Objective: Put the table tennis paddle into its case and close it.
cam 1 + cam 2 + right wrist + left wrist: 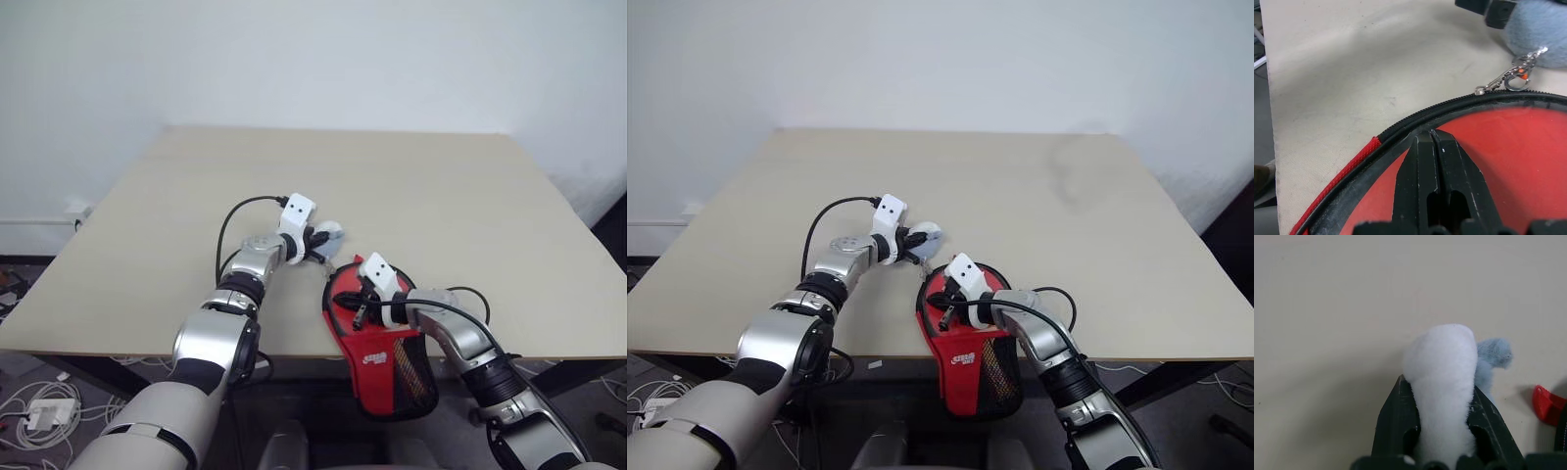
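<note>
The case is a red pouch with a black mesh panel. Its round end lies on the table's front edge and the rest hangs over it. My right gripper is shut, its tips pressed against the black rim just inside the zip. A pale blue-white fluffy lump hangs from a metal clasp at the zip. My left gripper is shut on that lump, just beyond the case's round end. The table tennis paddle is hidden.
The tan table stretches away toward the white wall. Cables and a power strip lie on the floor at the left, below the table's edge.
</note>
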Controlling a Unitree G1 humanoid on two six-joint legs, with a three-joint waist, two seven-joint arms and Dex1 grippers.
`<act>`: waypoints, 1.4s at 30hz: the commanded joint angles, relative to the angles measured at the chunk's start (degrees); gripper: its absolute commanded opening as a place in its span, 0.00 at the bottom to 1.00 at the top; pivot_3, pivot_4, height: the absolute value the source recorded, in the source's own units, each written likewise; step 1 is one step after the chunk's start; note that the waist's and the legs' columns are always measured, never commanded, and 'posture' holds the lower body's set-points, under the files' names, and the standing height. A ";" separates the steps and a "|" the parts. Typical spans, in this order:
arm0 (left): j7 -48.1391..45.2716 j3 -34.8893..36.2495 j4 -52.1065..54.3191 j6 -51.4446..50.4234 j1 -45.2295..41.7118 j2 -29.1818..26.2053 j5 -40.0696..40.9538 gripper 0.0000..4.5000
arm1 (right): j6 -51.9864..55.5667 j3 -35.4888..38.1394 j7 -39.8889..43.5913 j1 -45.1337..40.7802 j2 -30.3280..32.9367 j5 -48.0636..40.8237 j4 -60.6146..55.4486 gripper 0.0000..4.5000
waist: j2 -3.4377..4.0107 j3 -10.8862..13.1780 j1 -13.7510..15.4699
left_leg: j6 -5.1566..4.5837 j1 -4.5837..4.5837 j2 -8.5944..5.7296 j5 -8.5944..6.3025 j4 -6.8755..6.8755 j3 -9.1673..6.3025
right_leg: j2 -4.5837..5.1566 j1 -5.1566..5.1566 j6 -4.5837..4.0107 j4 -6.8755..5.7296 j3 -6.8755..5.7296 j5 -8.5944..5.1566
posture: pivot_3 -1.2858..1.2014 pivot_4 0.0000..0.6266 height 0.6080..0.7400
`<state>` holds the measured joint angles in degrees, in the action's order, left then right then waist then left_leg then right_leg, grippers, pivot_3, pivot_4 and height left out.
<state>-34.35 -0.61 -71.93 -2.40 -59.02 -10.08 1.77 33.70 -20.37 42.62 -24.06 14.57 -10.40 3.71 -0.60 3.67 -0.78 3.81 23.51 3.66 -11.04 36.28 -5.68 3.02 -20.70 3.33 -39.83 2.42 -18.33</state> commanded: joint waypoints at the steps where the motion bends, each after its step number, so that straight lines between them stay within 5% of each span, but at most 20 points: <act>1: 0.62 1.05 1.19 1.99 -3.13 0.11 -0.19 0.08 | 0.27 0.33 -0.57 0.87 1.77 1.67 1.96 0.00 | 0.00 0.00 0.01 | 0.00 0.00 0.00 0.00 0.00 0.00 | 0.00 0.00 0.00 0.00 0.00 0.00 | 0.52 0.00 0.57; 13: 0.15 1.41 1.18 2.63 -2.45 -0.24 -0.98 0.08 | -1.54 1.05 1.71 1.73 6.24 1.56 2.27 0.00 | 0.00 0.00 -0.06 | 0.00 0.02 0.00 0.00 -0.02 0.00 | 0.00 -0.02 0.00 0.01 0.00 0.00 | 0.52 0.00 0.57; 42: 7.97 2.08 -2.38 2.77 -6.53 1.53 -3.25 0.08 | -7.70 2.18 -0.37 4.45 0.88 2.55 7.80 0.00 | -0.29 -0.19 -0.81 | 0.00 -0.03 0.01 0.01 -0.11 0.00 | -0.01 -0.02 0.01 0.02 0.01 0.00 | 0.52 0.00 0.57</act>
<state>-27.95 1.01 -75.42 -1.33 -62.14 -8.58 -1.32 23.82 -16.92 42.61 -21.76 15.24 -9.27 8.50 -0.89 3.48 -1.59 3.81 23.48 3.67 -11.03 36.17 -5.68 3.01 -20.73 3.33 -39.82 2.43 -18.33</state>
